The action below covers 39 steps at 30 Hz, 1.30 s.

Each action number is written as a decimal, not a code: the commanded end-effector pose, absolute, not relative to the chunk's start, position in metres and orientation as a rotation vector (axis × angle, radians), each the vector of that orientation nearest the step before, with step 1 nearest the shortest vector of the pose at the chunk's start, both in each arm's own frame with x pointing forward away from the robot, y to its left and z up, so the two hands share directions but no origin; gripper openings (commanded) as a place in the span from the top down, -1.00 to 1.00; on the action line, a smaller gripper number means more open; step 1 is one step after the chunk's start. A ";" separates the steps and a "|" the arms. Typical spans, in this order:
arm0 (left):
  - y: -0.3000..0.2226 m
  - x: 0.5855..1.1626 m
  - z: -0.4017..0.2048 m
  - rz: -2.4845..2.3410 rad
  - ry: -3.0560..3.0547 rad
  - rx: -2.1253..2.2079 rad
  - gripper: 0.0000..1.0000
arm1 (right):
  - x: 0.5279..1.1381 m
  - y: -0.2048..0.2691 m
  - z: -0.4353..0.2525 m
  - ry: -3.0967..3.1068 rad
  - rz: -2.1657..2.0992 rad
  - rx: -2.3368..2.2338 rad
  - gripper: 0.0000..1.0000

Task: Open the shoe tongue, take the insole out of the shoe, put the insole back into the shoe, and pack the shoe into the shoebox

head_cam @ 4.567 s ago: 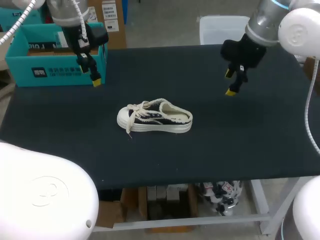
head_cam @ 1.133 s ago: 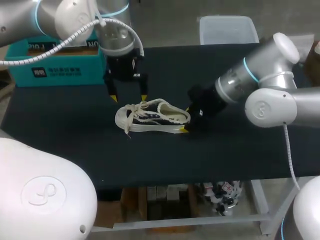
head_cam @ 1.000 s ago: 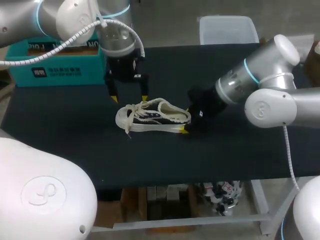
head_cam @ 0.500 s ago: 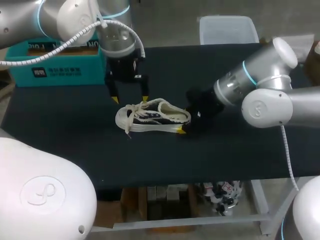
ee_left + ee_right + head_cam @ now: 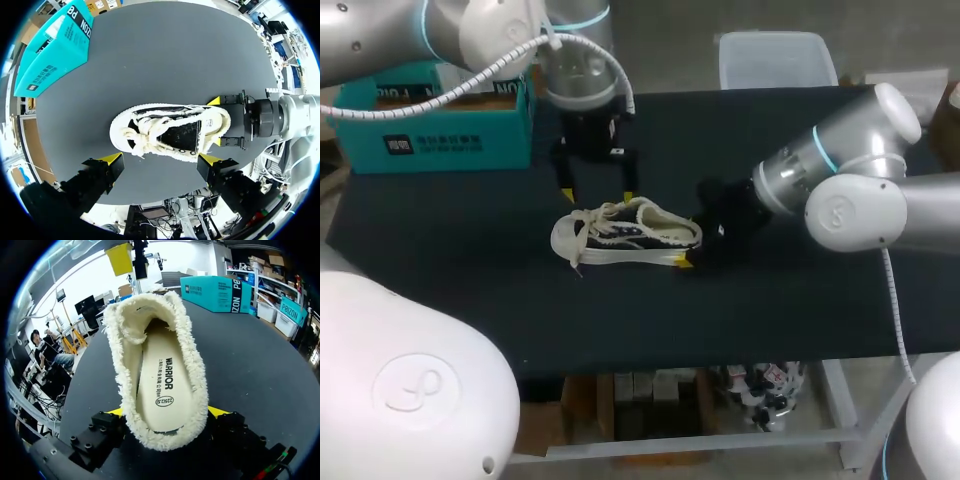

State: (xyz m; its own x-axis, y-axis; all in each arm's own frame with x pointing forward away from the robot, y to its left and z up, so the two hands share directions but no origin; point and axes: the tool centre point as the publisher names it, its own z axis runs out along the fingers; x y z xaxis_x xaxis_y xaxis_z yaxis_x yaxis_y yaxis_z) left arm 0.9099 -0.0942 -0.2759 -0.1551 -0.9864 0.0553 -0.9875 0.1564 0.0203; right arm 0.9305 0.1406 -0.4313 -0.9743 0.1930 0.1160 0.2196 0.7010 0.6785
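the shoe [image 5: 625,236] sits on its sole near the middle of the dark bench [image 5: 800,300], toe toward the left arm's side, heel toward the right arm. the right end effector [image 5: 215,122] has come in low at the heel and is still open around it, a yellow-tipped finger to each side of the fleecy collar. my guess is that it is there to pin the shoe down so it won't slide or tip when the other arm pulls at it. the left end effector [image 5: 598,192] hangs above the front of the shoe, spread wide and holding nothing, its fingers pointing down near the knotted laces [image 5: 142,135]. that looks like lining up to lift the tongue, which i can't make out under the laces. the insole [image 5: 162,385] lies flat inside the shoe, so nothing is out yet. the teal shoebox [image 5: 430,125] waits at the far left corner, well apart.
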 end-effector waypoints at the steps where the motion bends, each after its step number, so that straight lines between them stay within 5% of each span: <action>1: -0.119 0.919 -0.278 -0.088 -2.397 2.008 -1.00 | 0.931 0.140 -0.439 -2.857 -1.150 -0.341 1.00; 14: -0.142 0.922 -0.296 -0.202 -2.423 2.046 -0.55 | 0.931 0.140 -0.439 -2.857 -1.150 -0.341 1.00; 24: -0.141 0.928 -0.312 -0.276 -2.339 2.054 -0.53 | 0.931 0.140 -0.439 -2.857 -1.150 -0.341 1.00; 36: -0.143 0.929 -0.324 -0.381 -2.290 1.975 -0.33 | 0.931 0.140 -0.439 -2.857 -1.150 -0.341 1.00; 39: -0.144 0.930 -0.327 -0.394 -2.290 1.973 -0.15 | 0.931 0.140 -0.439 -2.857 -1.150 -0.341 1.00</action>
State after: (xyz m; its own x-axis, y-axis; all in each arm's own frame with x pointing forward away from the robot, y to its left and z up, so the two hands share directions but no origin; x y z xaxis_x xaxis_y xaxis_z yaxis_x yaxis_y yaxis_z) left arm 0.9247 -0.1393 -0.3235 -0.1574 -0.9836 -0.0884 -0.9661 0.1348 0.2202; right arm 0.9310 0.1404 -0.4311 -0.9746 0.1896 0.1193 0.2196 0.7021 0.6774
